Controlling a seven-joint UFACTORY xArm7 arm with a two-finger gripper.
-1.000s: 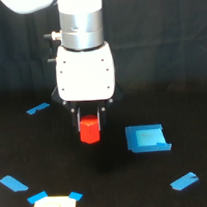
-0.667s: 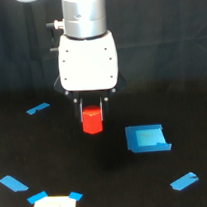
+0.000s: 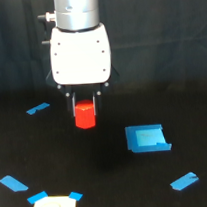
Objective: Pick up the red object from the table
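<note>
Fingers (image 3: 84, 107) clamping red object (image 3: 85, 116), raised higher above table (image 3: 112, 191).

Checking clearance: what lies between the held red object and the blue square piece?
Exterior view: only bare table between the red object, in the hand, and the blue square piece.

Silver cylindrical arm (image 3: 76, 10), boxy white wrist housing (image 3: 81, 55) with dark screws, black tool (image 3: 84, 104).
</note>
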